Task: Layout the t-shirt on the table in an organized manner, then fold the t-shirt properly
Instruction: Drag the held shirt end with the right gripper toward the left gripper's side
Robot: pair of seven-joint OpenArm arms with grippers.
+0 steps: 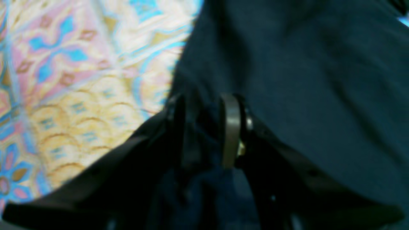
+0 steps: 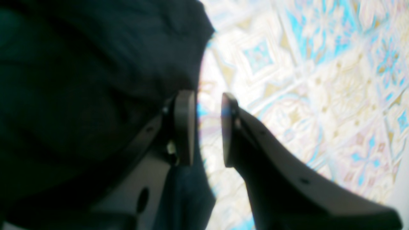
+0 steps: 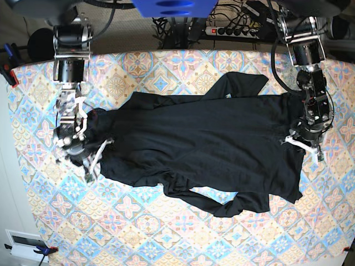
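The black t-shirt (image 3: 205, 149) lies spread across the middle of the patterned surface (image 3: 166, 238), long axis running between the two tools, with one sleeve bunched on the far side and the other on the near side.

Left tool (image 1: 206, 131): jaws partly closed, dark fabric visible through the gap between the pads, but it has no hold of the t-shirt edge. The bulk of the cloth extends away ahead and to one side of it; bare surface shows on the other side.

Right tool (image 2: 207, 127): jaws partly apart, bright surface visible through the gap. Fabric lies against the outside of one finger (image 2: 184, 127); whether any cloth is pinched cannot be told.
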